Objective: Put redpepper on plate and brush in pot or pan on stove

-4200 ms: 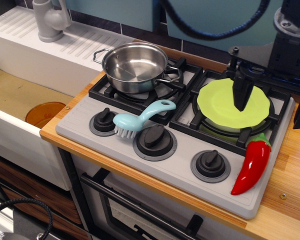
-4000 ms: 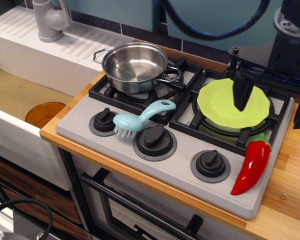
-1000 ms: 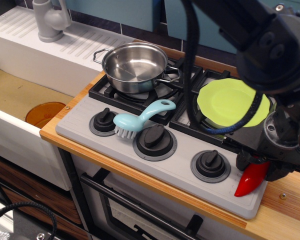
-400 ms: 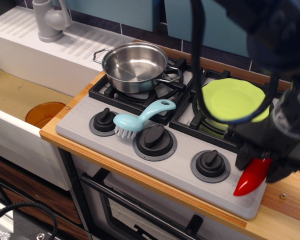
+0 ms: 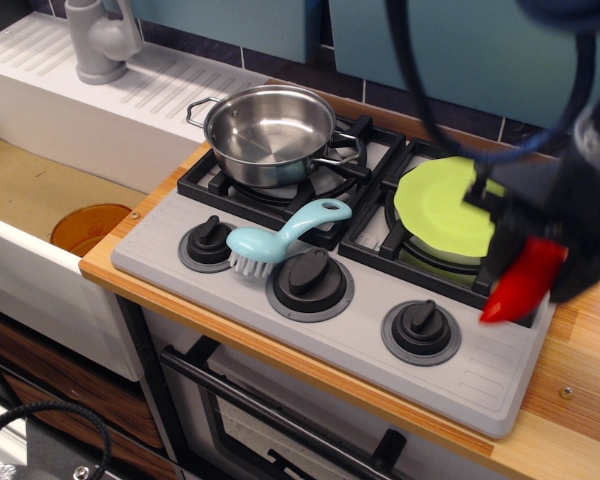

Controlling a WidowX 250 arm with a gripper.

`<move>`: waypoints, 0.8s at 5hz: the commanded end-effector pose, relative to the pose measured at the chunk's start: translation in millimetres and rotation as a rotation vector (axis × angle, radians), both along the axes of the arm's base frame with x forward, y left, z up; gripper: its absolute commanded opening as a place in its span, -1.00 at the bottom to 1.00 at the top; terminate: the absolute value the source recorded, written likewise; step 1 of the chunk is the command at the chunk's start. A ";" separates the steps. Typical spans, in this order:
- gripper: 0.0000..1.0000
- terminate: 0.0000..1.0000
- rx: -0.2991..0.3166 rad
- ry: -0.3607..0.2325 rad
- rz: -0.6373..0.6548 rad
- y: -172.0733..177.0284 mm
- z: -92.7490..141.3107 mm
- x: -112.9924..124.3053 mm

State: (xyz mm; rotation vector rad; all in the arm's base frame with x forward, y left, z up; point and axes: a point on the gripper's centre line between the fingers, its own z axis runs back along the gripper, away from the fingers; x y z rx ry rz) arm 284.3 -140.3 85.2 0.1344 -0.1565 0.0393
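- Steel pot (image 5: 270, 133) sits empty on the stove's (image 5: 340, 300) back-left burner, ready for the brush.
- Blue brush (image 5: 278, 236) lies untouched across the knobs, bristles down, near the bench's front edge.
- Lime plate (image 5: 435, 212) rests bare on the right burner.
- Gripper (image 5: 545, 250), motion-blurred: jaws clamped on the redpepper (image 5: 521, 283), lifted clear beside the plate's right rim, probably plate-bound.

Blurred claw (image 5: 540, 262) hides the redpepper's (image 5: 520, 285) stem end.
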 end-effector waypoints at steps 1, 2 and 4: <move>-1.00 -1.00 -0.044 -0.082 -0.055 25.0 20.3 54.0; -1.00 -1.00 -0.050 -0.096 -0.086 38.3 11.6 75.4; 1.00 -1.00 -0.083 -0.114 -0.091 37.6 -13.9 80.9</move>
